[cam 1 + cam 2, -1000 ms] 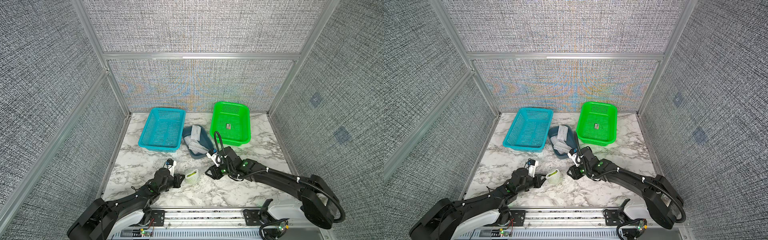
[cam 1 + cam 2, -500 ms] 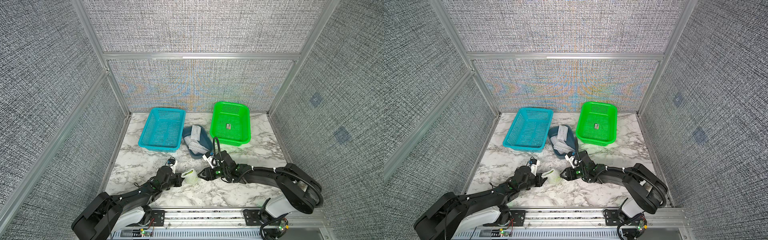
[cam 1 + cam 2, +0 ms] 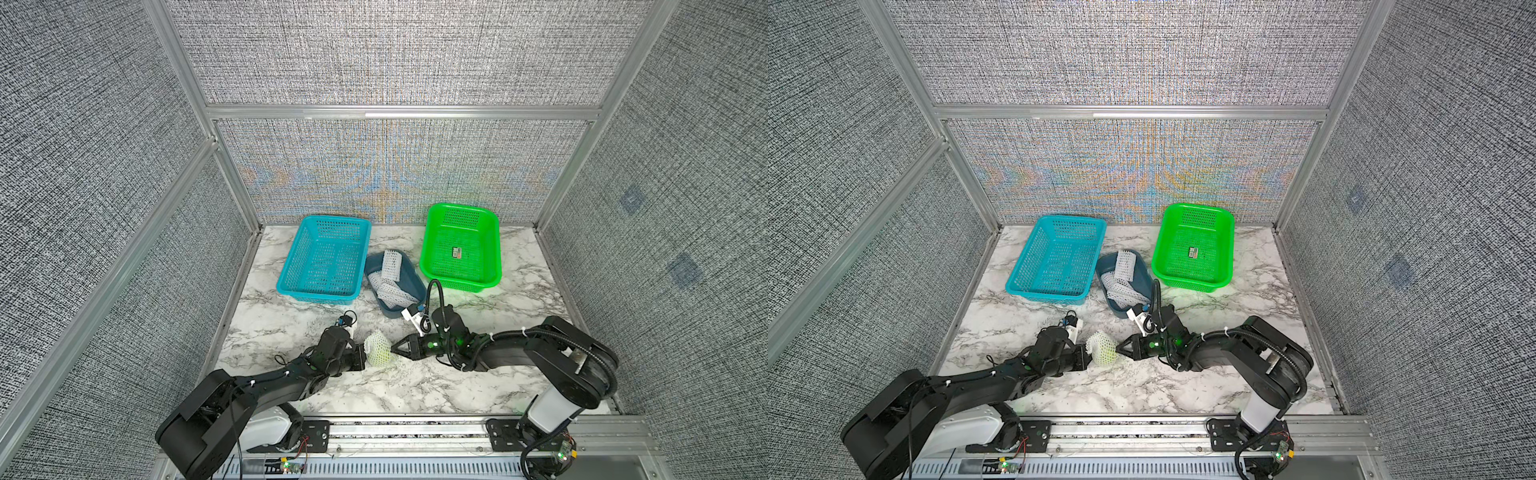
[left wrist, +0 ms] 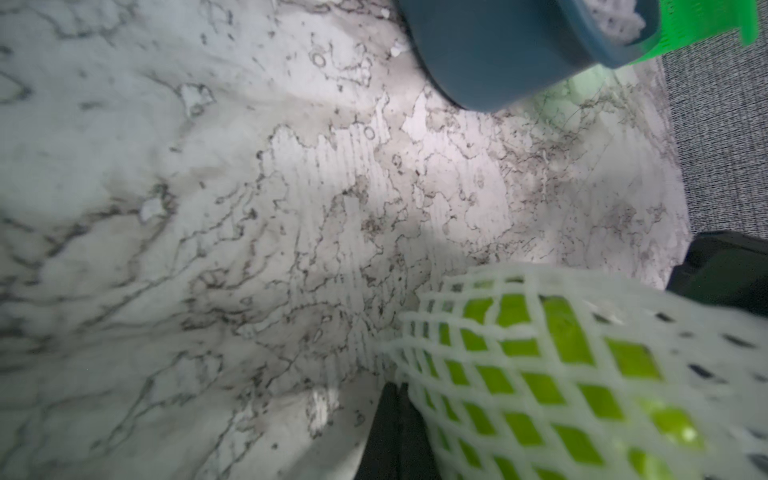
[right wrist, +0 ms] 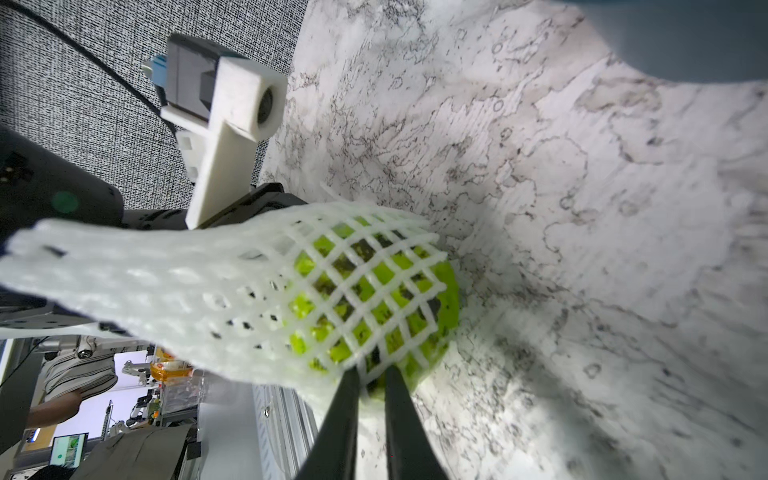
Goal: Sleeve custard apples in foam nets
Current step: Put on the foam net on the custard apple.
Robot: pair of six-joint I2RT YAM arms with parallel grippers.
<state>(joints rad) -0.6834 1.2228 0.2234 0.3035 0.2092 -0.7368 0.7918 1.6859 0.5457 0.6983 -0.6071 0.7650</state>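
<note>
At the front of the table [image 3: 415,390], the right gripper [image 3: 393,352] pinches nearly closed on the rim of the foam net [image 3: 375,343], with the custard apple [image 3: 384,356] inside, down on the marble. The left gripper [image 3: 361,360] is clenched on the net's opposite end. There's bare marble all round, and the dark blue tray [image 3: 409,272] sits close behind the right wrist.

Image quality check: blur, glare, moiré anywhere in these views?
Both top views: sharp, evenly lit, colour moiré on the back wall. Left wrist: foam net and blue tub blurred, too close. Right wrist: net's near end out of focus, custard apple sharper, marble table washed bright.
</note>
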